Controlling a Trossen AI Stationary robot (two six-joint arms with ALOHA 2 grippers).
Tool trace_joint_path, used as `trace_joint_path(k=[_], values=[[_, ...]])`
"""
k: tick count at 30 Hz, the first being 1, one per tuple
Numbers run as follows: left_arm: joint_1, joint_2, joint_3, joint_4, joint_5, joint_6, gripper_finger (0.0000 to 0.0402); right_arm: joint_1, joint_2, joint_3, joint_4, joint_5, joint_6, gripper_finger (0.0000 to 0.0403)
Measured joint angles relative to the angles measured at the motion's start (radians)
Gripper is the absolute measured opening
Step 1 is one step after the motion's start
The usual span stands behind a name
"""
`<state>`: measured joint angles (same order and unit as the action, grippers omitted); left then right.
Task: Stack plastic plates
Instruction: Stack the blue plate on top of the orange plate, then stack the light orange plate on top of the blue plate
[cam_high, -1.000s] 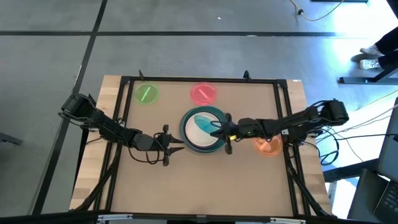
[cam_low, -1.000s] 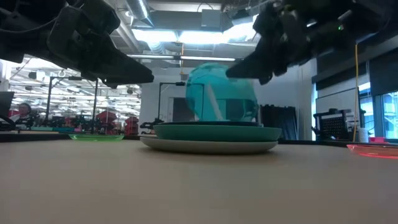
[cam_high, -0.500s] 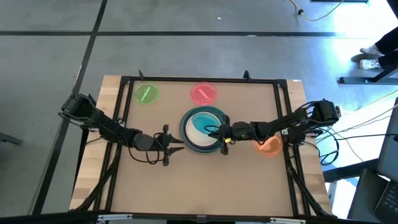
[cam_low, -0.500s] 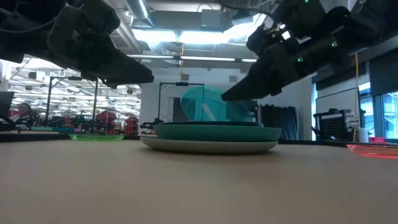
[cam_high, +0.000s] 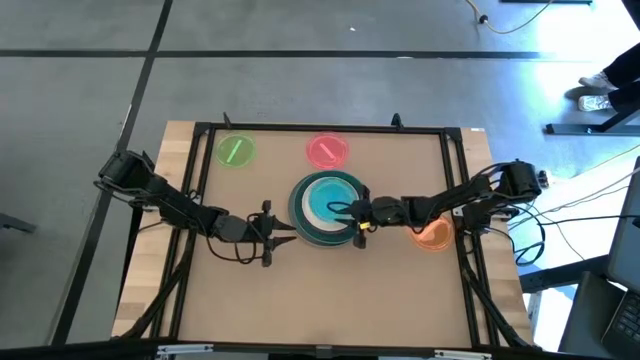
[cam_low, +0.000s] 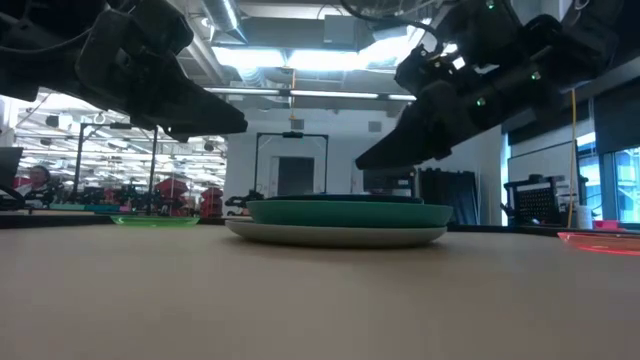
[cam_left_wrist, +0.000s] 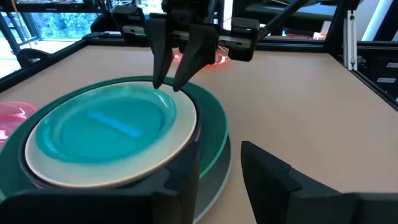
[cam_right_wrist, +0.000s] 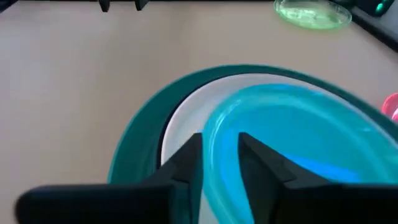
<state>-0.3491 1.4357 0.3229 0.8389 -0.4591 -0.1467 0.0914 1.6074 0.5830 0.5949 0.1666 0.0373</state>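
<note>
A stack stands mid-table: a large grey plate (cam_low: 335, 236) lowest, a large teal plate (cam_high: 300, 218) on it, then a small white plate (cam_left_wrist: 180, 140), with a small teal-blue plate (cam_high: 322, 203) lying flat on top. My right gripper (cam_left_wrist: 166, 87) hovers at the stack's right side. It is slightly open, one finger on each side of the teal-blue plate's rim (cam_right_wrist: 219, 134) and just above it. My left gripper (cam_high: 290, 228) waits open, left of the stack. The dark slate and magenta plates show only at their edges, under the white plate.
A small green plate (cam_high: 235, 150) and a small pink plate (cam_high: 327, 150) lie near the far edge. A small orange plate (cam_high: 432, 235) lies under my right arm. A black frame borders the table. The near half of the table is bare.
The teal-blue plate stood tilted up in my right gripper above the stack. It has tipped down and now lies flat on the white plate. My right gripper has come down a little.
</note>
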Motion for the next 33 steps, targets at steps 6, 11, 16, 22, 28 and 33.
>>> trace_joint_path(k=[6, 11, 16, 22, 28, 33], values=[[0.0, 0.0, 0.0, 0.0, 0.0, -0.009, 0.0111, 0.0, -0.087, 0.0, -0.047, -0.001, -0.08, 0.0123], [0.0, 0.0, 0.0, 0.0, 0.0, -0.008, 0.0111, 0.0, -0.248, 0.054, -0.353, -0.001, -0.096, 0.0121], [0.0, 0.0, 0.0, 0.001, 0.0, -0.01, 0.0111, 0.0, -0.382, 0.16, -0.819, -0.03, -0.005, 0.012], [0.0, 0.0, 0.0, 0.0, 0.0, -0.031, 0.0111, 0.001, -0.445, 0.184, -1.117, -0.147, 0.192, 0.012], [0.0, 0.0, 0.0, 0.001, 0.0, -0.061, 0.0111, 0.001, -0.435, 0.184, -1.418, -0.293, 0.406, 0.012], [0.01, 0.0, 0.0, 0.001, 0.0, -0.074, 0.0111, 0.062, -0.382, 0.184, -1.537, -0.29, 0.53, 0.012]])
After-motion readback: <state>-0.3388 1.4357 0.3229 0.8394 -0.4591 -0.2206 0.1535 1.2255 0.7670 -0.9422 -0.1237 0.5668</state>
